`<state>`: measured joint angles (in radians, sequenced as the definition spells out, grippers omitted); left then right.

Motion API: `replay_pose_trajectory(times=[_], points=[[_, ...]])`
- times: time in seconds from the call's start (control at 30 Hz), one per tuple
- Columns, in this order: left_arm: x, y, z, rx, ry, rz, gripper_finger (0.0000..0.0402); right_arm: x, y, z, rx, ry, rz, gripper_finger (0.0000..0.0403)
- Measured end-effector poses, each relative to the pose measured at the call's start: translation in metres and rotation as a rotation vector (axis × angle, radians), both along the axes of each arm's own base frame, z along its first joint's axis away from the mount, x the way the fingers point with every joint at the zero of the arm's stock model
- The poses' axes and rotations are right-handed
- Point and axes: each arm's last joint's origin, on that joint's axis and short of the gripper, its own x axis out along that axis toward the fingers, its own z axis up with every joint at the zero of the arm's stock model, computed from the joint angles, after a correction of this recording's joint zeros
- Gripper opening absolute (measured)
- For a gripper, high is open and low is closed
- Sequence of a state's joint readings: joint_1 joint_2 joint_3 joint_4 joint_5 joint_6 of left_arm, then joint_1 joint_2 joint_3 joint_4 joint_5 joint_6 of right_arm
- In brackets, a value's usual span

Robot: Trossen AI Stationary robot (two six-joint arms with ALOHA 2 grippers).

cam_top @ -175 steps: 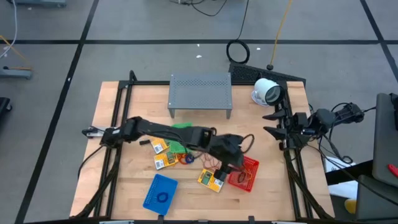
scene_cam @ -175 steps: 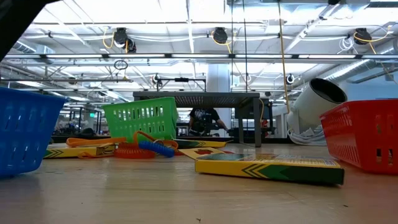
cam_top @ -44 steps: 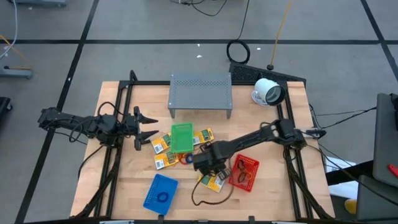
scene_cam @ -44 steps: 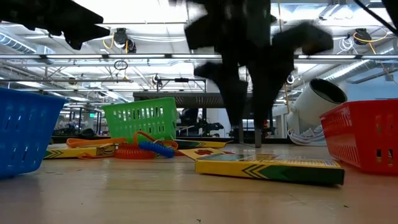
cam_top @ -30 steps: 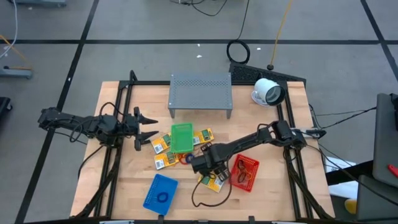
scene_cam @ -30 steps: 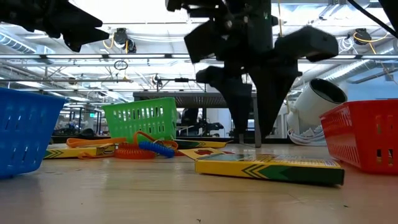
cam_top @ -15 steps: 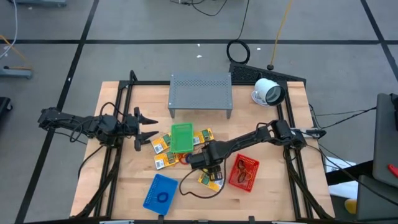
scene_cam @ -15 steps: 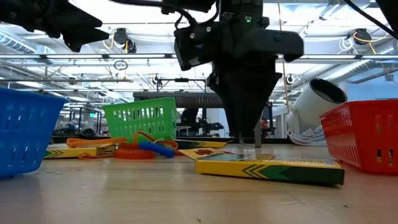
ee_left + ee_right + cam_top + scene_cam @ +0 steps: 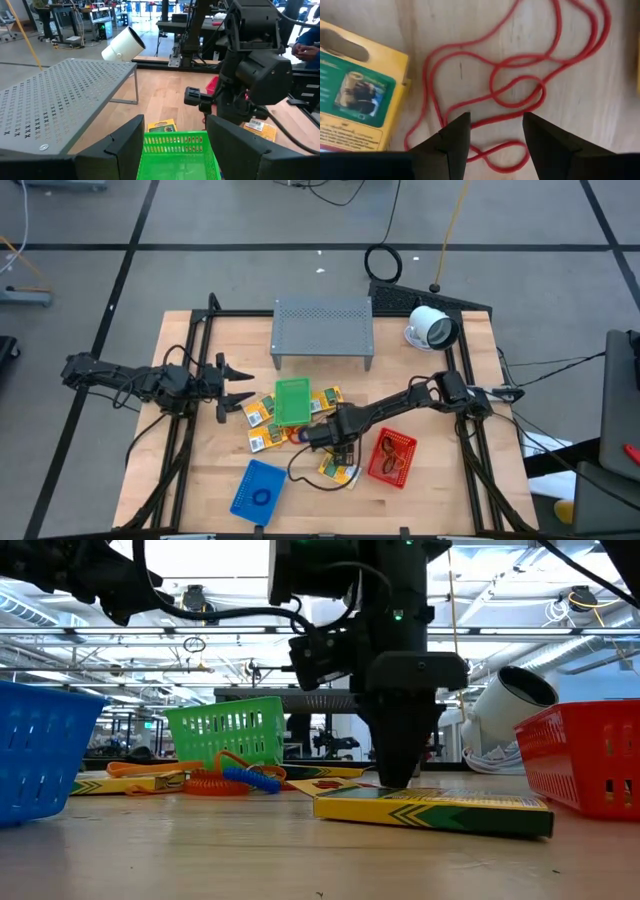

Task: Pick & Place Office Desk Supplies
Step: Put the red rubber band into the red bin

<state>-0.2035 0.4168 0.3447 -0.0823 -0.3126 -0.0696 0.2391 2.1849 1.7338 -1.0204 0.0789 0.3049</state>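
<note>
Two open fingers of the right gripper (image 9: pixel 491 131) hung straddling a red rubber band tangle (image 9: pixel 520 85) on the table (image 9: pixel 200 470), beside a yellow packet (image 9: pixel 355 90). At the table's left edge, the left gripper (image 9: pixel 240 381) waited, jaws parted, empty.

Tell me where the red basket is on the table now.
In the high view, the red basket sits on the table's right side near the front edge, just right of a yellow packet and the right hand.
</note>
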Motion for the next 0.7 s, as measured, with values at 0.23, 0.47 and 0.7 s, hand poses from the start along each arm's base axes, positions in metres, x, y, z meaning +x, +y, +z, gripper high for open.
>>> replay_pose_trajectory(times=[0.23, 0.47, 0.7], points=[[0.0001, -0.0001, -0.0007, 0.002, 0.007, 0.000, 0.0225, -0.0006, -0.0040, -0.0025, 0.002, 0.002, -0.041, 0.0171], [0.0002, -0.0011, -0.0007, -0.004, 0.008, -0.036, 0.0225, 0.0013, -0.0040, -0.0026, 0.007, -0.020, -0.078, 0.0171], [0.0001, -0.0016, -0.0014, -0.037, 0.012, -0.048, 0.0225, 0.0048, -0.0062, -0.0028, 0.019, -0.055, -0.157, 0.0171]])
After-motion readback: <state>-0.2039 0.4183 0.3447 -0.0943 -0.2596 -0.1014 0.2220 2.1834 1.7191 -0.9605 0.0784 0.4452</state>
